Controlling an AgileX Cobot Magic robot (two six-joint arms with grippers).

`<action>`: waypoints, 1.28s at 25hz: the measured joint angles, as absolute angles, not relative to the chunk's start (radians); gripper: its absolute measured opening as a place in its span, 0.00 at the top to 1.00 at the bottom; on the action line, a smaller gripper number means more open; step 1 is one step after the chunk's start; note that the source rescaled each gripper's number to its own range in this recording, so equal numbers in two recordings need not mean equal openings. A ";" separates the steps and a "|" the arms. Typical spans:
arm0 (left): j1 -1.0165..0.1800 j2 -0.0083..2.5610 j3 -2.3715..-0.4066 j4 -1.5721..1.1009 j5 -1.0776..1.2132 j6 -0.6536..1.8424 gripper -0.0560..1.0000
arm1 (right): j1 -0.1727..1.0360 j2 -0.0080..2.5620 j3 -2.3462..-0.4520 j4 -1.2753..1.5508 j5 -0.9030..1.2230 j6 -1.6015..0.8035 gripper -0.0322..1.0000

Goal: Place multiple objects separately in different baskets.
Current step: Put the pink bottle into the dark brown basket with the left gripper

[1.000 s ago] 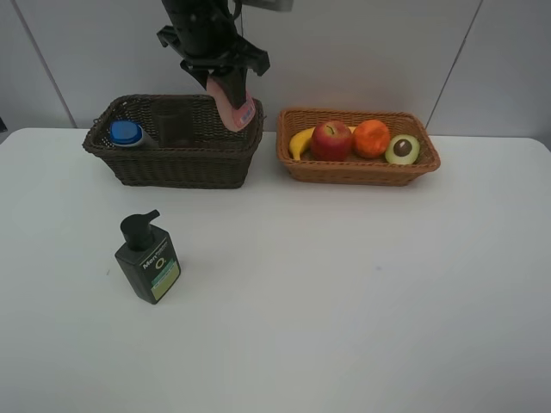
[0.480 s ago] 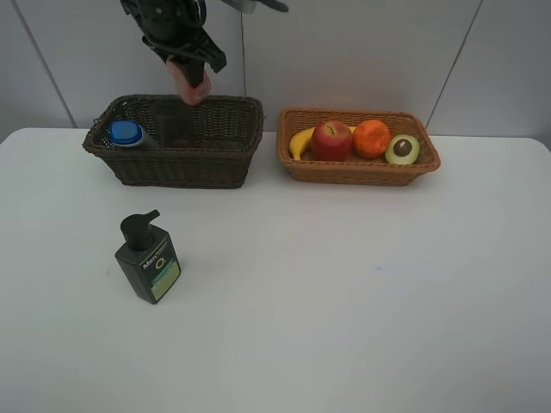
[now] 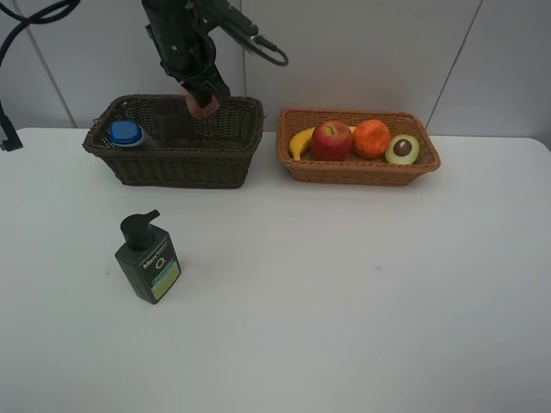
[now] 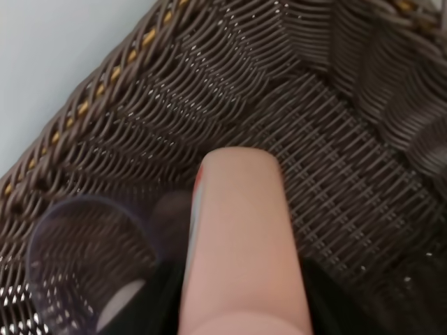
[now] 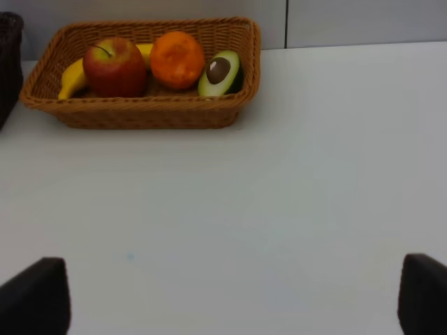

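Stretching white and matte to every edge, the counter (image 3: 362,301) was the largest thing in view, smooth enough that anything set on it could slide. Along its far edge, toward the far-left corner, stood the dark brown basket (image 3: 172,159), deep, stiff and coarsely woven; just beside it toward the middle of that edge sat the shallower orange-tan basket (image 3: 357,168), finer in weave, carrying a curved yellow banana (image 3: 300,140), a glossy red apple (image 3: 331,140), a dimpled orange (image 3: 371,138) and an avocado half (image 3: 402,150) with its pit showing.

Above the dark basket the left gripper (image 3: 203,96) held the small pink bottle (image 4: 241,244), a smooth rounded cylinder that looked light and slick; gripped across its body, it hung over the woven floor, beside the translucent cup (image 4: 87,269), thin-walled and probably easy to tip. The white blue-capped shampoo bottle (image 3: 126,133) lay at the basket's left end.

Toward the near-left part of the counter stood the dark pump bottle (image 3: 151,261), squat, hard plastic, likely the heaviest item; its flat sides below the pump offered the surest hold, the nozzle a poor one.

The right gripper (image 5: 230,300) showed only two dark fingertips set wide apart, holding nothing.
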State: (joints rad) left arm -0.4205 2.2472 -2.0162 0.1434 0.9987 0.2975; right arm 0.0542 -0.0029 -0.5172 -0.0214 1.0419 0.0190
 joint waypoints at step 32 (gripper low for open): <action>-0.418 2.289 -2.016 0.144 0.977 0.350 0.53 | 0.054 -0.003 -0.517 -0.021 1.042 0.019 0.00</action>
State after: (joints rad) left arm -0.4175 2.2891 -2.0162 0.1439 0.9767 0.3499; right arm 0.0542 -0.0029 -0.5172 -0.0214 1.0419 0.0190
